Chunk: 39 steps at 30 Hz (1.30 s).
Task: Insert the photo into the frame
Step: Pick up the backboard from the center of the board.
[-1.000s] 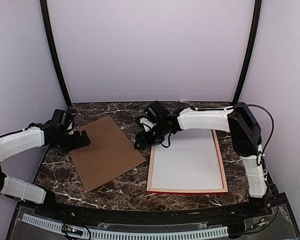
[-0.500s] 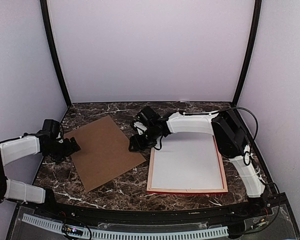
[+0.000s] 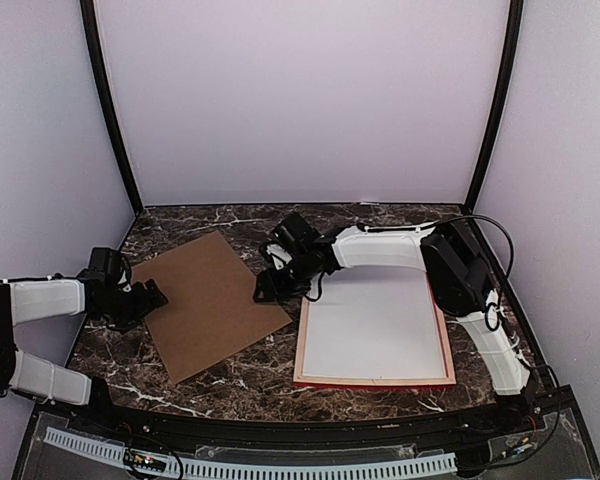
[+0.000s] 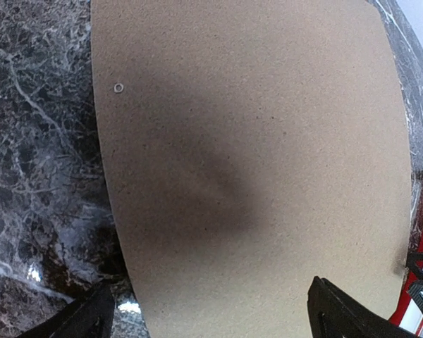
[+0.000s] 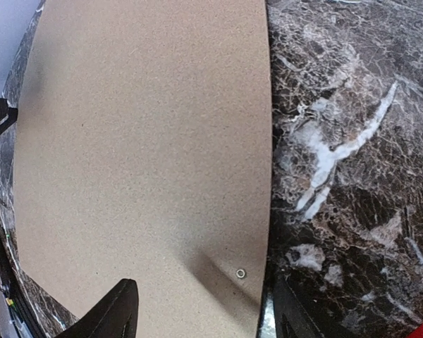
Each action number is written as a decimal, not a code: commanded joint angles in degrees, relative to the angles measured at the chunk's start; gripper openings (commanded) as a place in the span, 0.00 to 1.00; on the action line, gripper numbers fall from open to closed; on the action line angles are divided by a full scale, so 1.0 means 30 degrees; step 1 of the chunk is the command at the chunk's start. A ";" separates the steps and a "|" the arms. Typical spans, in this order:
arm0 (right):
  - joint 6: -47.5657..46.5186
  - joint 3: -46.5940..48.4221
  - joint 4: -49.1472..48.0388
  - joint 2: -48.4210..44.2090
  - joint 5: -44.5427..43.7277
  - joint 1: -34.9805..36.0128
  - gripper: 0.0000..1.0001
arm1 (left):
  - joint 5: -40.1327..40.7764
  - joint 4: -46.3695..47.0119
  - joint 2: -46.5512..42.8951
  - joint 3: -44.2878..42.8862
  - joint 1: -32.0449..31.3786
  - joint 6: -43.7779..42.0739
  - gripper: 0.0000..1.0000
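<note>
The red frame (image 3: 375, 381) lies flat at the right of the table, and a white-grey sheet (image 3: 375, 320) fills its opening. The photo's printed landscape shows in no view. The brown backing board (image 3: 212, 305) lies left of the frame. My left gripper (image 3: 150, 295) is open at the board's left edge. In the left wrist view (image 4: 211, 324) one finger is over marble and the other over the board (image 4: 247, 155). My right gripper (image 3: 267, 290) is open at the board's right corner. In the right wrist view (image 5: 204, 320) it straddles the board's edge (image 5: 141, 141).
The table is dark marble (image 3: 240, 375) with walls on three sides and black corner posts. The board has a small metal eyelet (image 5: 240, 273) near its edge. A strip of the frame's red edge (image 4: 417, 282) shows beside the board.
My right gripper has moved left from the frame's top-left corner to the board's right corner. My left gripper has drawn back left and down to the board's left edge.
</note>
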<state>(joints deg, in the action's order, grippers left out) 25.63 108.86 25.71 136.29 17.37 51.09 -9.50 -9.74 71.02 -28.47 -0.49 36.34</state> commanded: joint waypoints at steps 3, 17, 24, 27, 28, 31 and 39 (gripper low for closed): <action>0.1145 -0.0771 -0.1356 0.0105 0.0706 0.0167 0.66 | -0.2051 0.1329 0.0562 0.1531 0.0105 0.0474 0.99; 0.1788 -0.2995 -0.2459 -0.0647 0.1102 0.0248 0.65 | -0.5383 0.3470 -0.2132 0.1763 0.0105 0.1078 0.92; 0.1814 -0.3520 -0.2590 -0.0681 0.1438 0.0450 0.64 | -0.7380 0.4790 -0.3406 0.1235 0.0105 0.0988 0.91; 0.1725 -0.3763 -0.2607 -0.0726 0.1553 0.0596 0.64 | -0.8323 0.5535 -0.3625 0.0969 0.0105 0.1207 0.89; 0.1694 -0.3854 -0.2645 -0.0749 0.1600 0.0605 0.64 | -0.8671 0.5694 -0.3660 0.0885 0.0105 0.1340 0.89; 0.1668 -0.4297 -0.2831 -0.0880 0.1807 0.0661 0.64 | -0.9176 0.6036 -0.3969 0.0452 0.0105 0.1509 0.88; 0.1397 -0.5568 -0.3894 -0.0933 0.2653 0.0826 0.63 | -0.9446 0.5173 -0.4685 -0.1232 0.0105 0.0900 0.86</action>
<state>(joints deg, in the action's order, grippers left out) 29.82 95.46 13.80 130.61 17.98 50.24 -27.38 5.98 58.06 -29.23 1.69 39.22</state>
